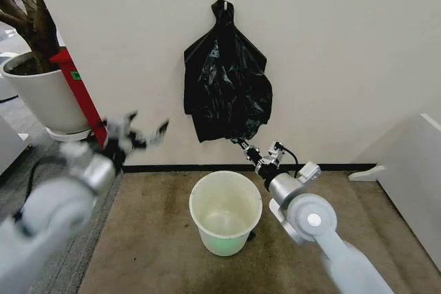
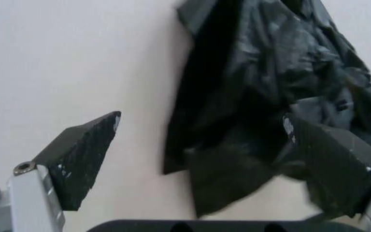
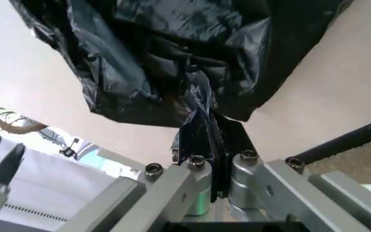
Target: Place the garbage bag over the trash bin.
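Note:
The black garbage bag (image 1: 226, 84) hangs from a hook on the white wall, crinkled and glossy. My right gripper (image 1: 242, 144) is shut on its lower edge; in the right wrist view a fold of the bag (image 3: 202, 104) runs down between the closed fingers (image 3: 240, 140). My left gripper (image 1: 147, 131) is raised to the left of the bag, open, apart from it; in the left wrist view its fingers (image 2: 82, 157) frame the bag (image 2: 269, 96) ahead. The cream-white trash bin (image 1: 226, 212) stands upright on the carpet directly under the bag.
A large white plant pot (image 1: 41, 94) with a tree stands at the far left, a red post (image 1: 79, 94) beside it. A white cabinet (image 1: 413, 177) flanks the right. A black skirting strip (image 1: 331, 167) runs along the wall base.

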Tool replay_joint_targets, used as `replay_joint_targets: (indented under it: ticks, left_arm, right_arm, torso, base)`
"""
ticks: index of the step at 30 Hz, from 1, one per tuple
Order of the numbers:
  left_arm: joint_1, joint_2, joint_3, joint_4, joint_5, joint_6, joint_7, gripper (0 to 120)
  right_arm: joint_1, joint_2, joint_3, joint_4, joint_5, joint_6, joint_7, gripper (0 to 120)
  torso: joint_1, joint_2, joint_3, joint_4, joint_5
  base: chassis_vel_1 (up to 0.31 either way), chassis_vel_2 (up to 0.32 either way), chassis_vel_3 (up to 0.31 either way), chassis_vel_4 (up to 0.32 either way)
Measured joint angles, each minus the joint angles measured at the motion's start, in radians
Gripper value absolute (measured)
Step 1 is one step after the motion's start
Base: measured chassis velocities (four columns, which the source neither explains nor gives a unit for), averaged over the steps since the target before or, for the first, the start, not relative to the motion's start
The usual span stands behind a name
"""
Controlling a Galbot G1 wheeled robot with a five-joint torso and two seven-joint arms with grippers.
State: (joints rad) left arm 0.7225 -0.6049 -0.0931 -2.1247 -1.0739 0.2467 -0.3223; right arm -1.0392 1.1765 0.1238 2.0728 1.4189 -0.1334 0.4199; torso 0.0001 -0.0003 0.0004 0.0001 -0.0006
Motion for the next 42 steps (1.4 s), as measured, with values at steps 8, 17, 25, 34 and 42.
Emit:
replay_joint_targets:
  ticks: [8, 17, 25, 34, 42]
  left_arm:
    - [-0.414, -0.183, 0.256, 0.091, -0.080, 0.197, -0.165, 100]
    - [-0.585, -0.318, 0.471, 0.091, -0.191, 0.358, -0.502, 100]
    - [-0.681, -0.516, 0.593, 0.167, -0.286, 0.385, -0.857, 100]
    - [-0.712, -0.592, 0.604, 0.253, -0.289, 0.414, -0.980, 100]
    - [-0.719, -0.608, 0.604, 0.308, -0.292, 0.423, -1.007, 100]
  right_arm:
    - [0.009, 0.002, 0.005, -0.021, -0.008, 0.002, 0.003, 0]
    - [-0.028, 0.013, 0.013, -0.017, -0.029, 0.001, -0.008, 0]
    - [-0.049, 0.023, 0.026, -0.011, -0.031, -0.003, -0.020, 0]
    - [-0.065, 0.028, 0.030, -0.014, -0.039, -0.007, -0.022, 0]
    - [-0.072, 0.028, 0.039, -0.014, -0.042, -0.009, -0.029, 0]
  torso:
    - [0.000, 0.000, 0.000, 0.0000, 0.0016]
    - [0.000, 0.000, 0.000, 0.0001, 0.0009]
    - [0.000, 0.000, 0.000, -0.0003, 0.0012]
    - [0.000, 0.000, 0.000, 0.0000, 0.0011]
    - [0.000, 0.000, 0.000, 0.0000, 0.0007]
  base:
    - [0.000, 0.000, 0.000, 0.000]
    - [0.000, 0.000, 0.000, 0.000]
    - [0.000, 0.000, 0.000, 0.000]
    - [0.000, 0.000, 0.000, 0.000]
    - [0.000, 0.000, 0.000, 0.000]
